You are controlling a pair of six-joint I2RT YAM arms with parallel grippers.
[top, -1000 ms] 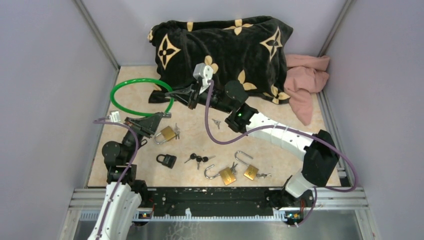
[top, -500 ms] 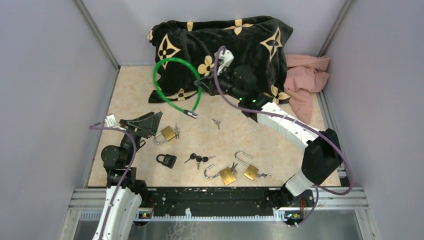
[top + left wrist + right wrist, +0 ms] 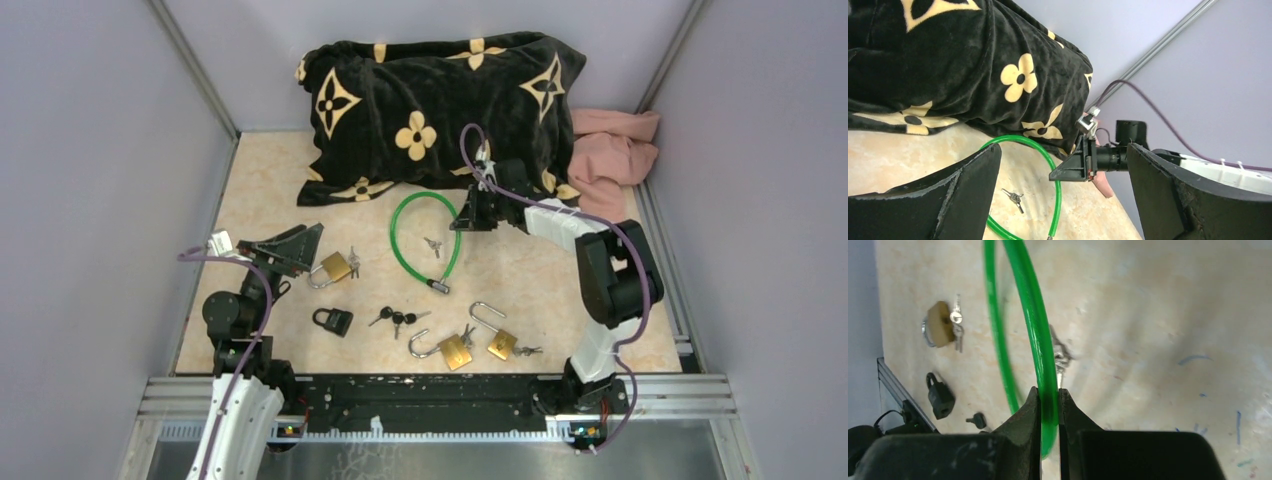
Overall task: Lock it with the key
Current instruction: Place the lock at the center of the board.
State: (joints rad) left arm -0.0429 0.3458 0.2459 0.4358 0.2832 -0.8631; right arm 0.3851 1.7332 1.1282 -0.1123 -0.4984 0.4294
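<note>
A green cable lock (image 3: pixel 420 240) hangs looped above the floor in the middle, its metal end (image 3: pixel 438 286) pointing toward me. My right gripper (image 3: pixel 466 214) is shut on the loop's far right side; the right wrist view shows the cable (image 3: pixel 1040 340) pinched between the fingertips (image 3: pixel 1049 399). A small pair of silver keys (image 3: pixel 432 245) lies inside the loop, also visible as keys (image 3: pixel 1060 357) and keys (image 3: pixel 1013 197). My left gripper (image 3: pixel 292 248) stands wide open and holds nothing, beside a brass padlock (image 3: pixel 335 267). In the left wrist view its fingers (image 3: pixel 955 195) frame the cable (image 3: pixel 1059 190).
A black flowered pillow (image 3: pixel 440 95) and a pink cloth (image 3: pixel 608 160) lie at the back. A black padlock (image 3: pixel 332 320), black keys (image 3: pixel 398 318) and two open brass padlocks (image 3: pixel 452 350) (image 3: pixel 498 342) lie near the front. Grey walls close in both sides.
The right arm carried the green cable from the left rear, past the pillow, down toward the middle of the floor over the silver keys. The left gripper opened and has stayed put.
</note>
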